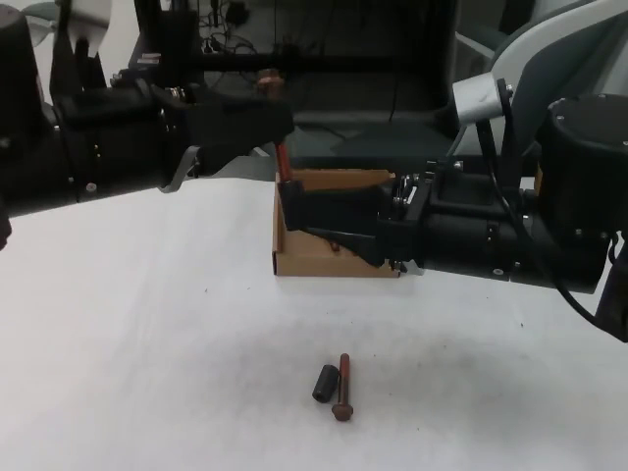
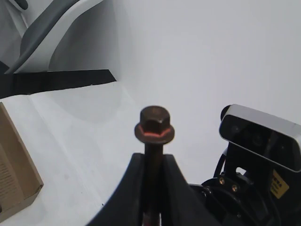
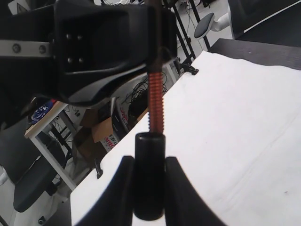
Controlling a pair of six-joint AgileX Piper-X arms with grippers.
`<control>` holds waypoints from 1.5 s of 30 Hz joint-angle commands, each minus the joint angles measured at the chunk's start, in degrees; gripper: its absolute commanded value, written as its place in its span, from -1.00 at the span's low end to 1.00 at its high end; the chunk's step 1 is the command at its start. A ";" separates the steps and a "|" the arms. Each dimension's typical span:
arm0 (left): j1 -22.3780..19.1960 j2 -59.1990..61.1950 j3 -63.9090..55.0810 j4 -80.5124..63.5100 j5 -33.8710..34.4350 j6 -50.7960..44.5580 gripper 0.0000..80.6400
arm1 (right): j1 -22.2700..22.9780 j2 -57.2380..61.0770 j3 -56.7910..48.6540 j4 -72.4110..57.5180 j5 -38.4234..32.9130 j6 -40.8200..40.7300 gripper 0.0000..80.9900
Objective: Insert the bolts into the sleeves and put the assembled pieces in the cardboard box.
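Note:
Above the cardboard box [image 1: 332,261], my left gripper [image 1: 263,116] is shut on a rust-coloured bolt [image 1: 281,157]. Its hex head [image 2: 154,125] sticks out past the two dark fingers [image 2: 133,188]. The bolt's threaded end [image 3: 155,101] enters the top of a black sleeve [image 3: 149,179], on which my right gripper [image 3: 149,190] is shut. In the high view that right gripper [image 1: 299,208] sits just below the left one, over the box's left side. A second bolt [image 1: 341,387] and a second black sleeve [image 1: 325,382] lie side by side on the white bench near the front.
The open box stands at the bench's back edge, partly covered by the right arm [image 1: 491,235]. The left arm [image 1: 88,147] stretches in from the far left. White bench surface [image 1: 147,324] spreads around the loose bolt and sleeve. Chairs and cables fill the room behind.

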 commanded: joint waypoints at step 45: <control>-3.72 -0.24 -0.34 11.68 -10.56 8.86 0.74 | -0.18 -0.16 -0.40 -1.83 0.46 0.23 -0.99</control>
